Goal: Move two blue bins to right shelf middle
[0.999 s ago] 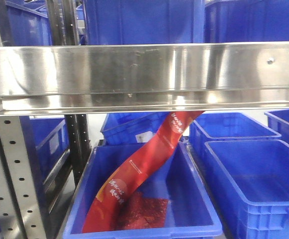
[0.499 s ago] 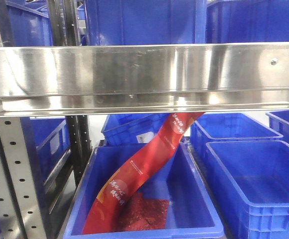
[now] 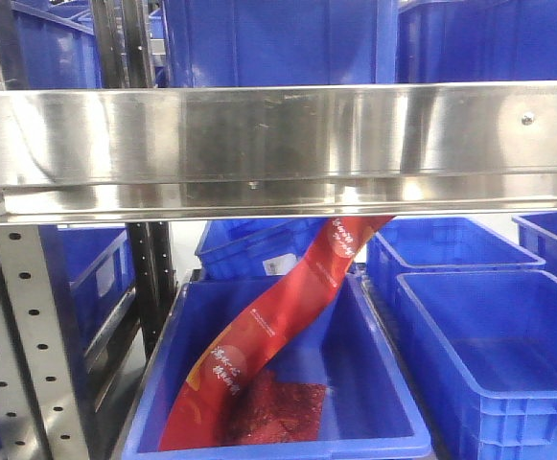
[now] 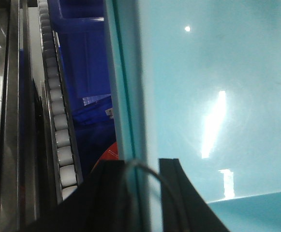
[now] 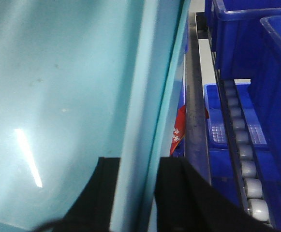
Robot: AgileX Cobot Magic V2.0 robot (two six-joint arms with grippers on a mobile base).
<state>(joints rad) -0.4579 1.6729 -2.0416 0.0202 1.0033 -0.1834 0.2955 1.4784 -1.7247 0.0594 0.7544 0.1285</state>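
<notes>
The steel shelf beam [image 3: 278, 144] fills the front view, with blue bins above and below it. Neither arm shows there. Each wrist view is mostly filled by a pale teal bin wall [image 4: 203, 106], its rim running straight down between the two dark fingers. The left gripper [image 4: 142, 193] and the right gripper [image 5: 135, 193] each straddle that rim from opposite sides, probably so the bin hangs level between them. Their jaws look pressed onto the rim. Beside the jaws runs a roller track [image 5: 244, 150], likely the shelf lane. Below the beam, a blue bin [image 3: 278, 383] holds a red packet [image 3: 278, 335].
</notes>
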